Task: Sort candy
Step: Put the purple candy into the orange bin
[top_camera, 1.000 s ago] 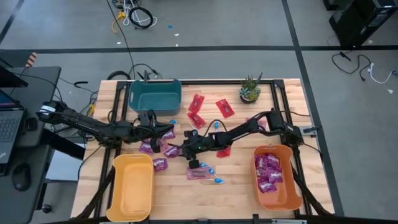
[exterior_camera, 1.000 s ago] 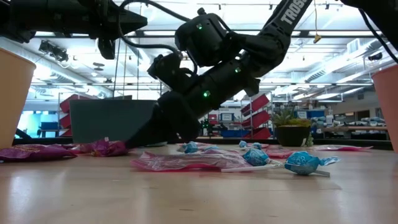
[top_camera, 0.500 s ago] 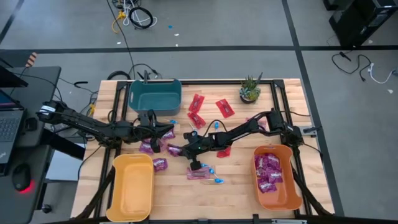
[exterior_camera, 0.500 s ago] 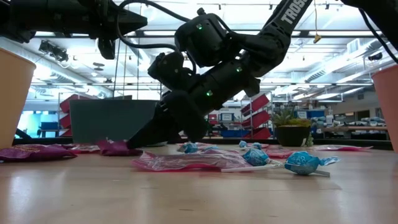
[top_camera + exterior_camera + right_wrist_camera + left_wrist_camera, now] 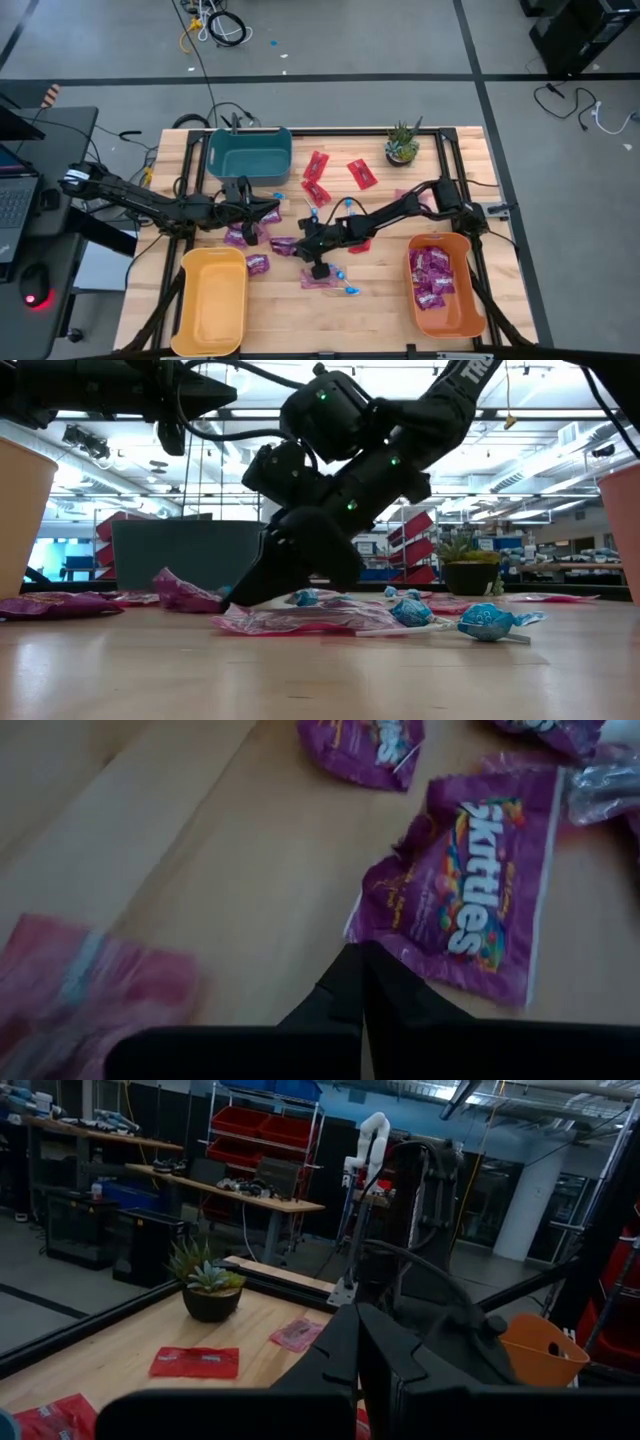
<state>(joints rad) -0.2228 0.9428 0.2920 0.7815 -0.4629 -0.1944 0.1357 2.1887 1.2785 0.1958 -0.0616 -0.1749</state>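
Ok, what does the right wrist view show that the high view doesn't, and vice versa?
Only the right wrist view: the lettering on the purple packet whose corner the right gripper pinches, jaws shut. Only the high view: the teal bin, yellow bin, orange bin, plant, red packets and the left gripper waiting near the teal bin. Both: that packet and the wooden table.

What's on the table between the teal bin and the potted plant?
Three flat red packets lie between the teal bin and the potted plant, seen in the high view.
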